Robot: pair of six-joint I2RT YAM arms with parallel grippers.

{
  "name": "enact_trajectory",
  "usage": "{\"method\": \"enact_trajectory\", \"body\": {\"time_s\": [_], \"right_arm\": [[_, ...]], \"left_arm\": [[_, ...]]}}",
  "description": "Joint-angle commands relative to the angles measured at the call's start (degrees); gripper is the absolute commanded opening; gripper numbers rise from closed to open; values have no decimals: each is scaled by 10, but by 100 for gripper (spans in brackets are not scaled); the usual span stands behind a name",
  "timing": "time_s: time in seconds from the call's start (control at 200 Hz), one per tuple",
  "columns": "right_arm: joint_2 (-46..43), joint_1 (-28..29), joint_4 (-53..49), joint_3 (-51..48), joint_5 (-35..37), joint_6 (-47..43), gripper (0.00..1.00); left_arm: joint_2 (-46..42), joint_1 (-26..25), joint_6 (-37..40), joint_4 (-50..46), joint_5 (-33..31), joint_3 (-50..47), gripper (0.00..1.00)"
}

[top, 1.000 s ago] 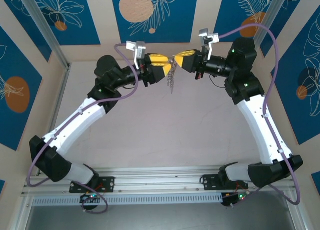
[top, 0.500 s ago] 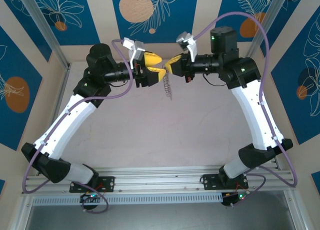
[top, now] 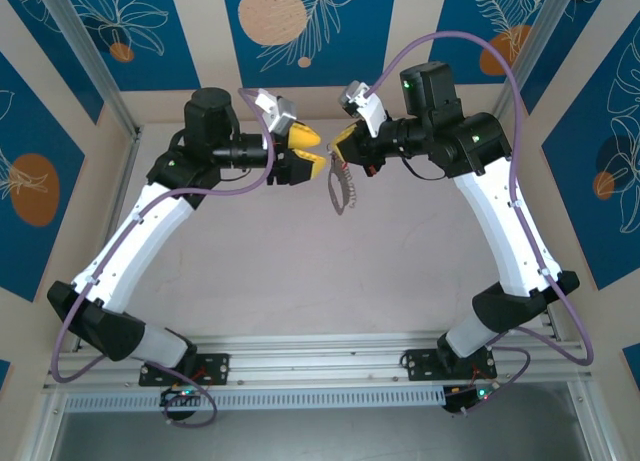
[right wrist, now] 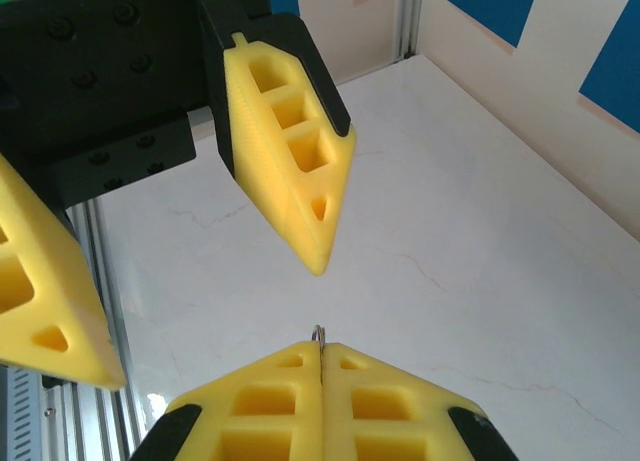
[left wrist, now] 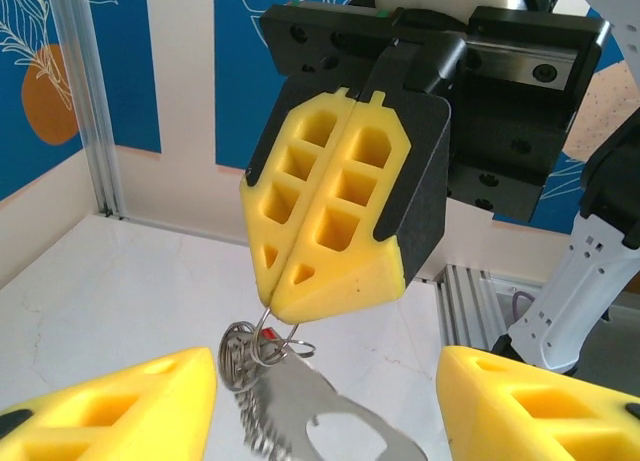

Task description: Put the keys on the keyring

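The keyring [left wrist: 330, 426], a flat grey metal loop, hangs in the air from a thin wire ring [left wrist: 268, 326]. My right gripper [left wrist: 283, 299] is shut on that wire ring. Small silvery pieces [left wrist: 238, 353] bunch beside it, and a speck of red from the keys [left wrist: 267, 333] shows among them, the flat loop visible below. My left gripper [left wrist: 327, 381] stands open just in front, one finger on each side of the hanging keyring, touching nothing. From above, the keyring [top: 340, 189] dangles below the right gripper [top: 340, 149], with the left gripper [top: 314, 151] next to it. The wire ring's edge [right wrist: 319, 333] pokes out of the right gripper [right wrist: 321, 349].
Both arms are raised over the far half of the white table [top: 300, 261]. The back wall and a metal corner post [left wrist: 95, 111] stand close behind. An aluminium rail [top: 320, 366] runs along the near edge by the arm bases.
Both grippers have shifted left and turned. The left gripper has stayed close to the right one. The keyring has swung and hangs lower from the right gripper.
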Motion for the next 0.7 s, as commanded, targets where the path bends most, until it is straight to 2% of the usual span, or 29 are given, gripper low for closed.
{"method": "enact_trajectory", "body": {"time_s": [0.0, 0.695], "right_arm": [[-14, 4, -2, 8, -6, -12, 0], [-31, -2, 27, -12, -78, 4, 0]], "left_arm": [[4, 8, 21, -7, 26, 3, 58], [31, 10, -11, 38, 64, 14, 53]]}}
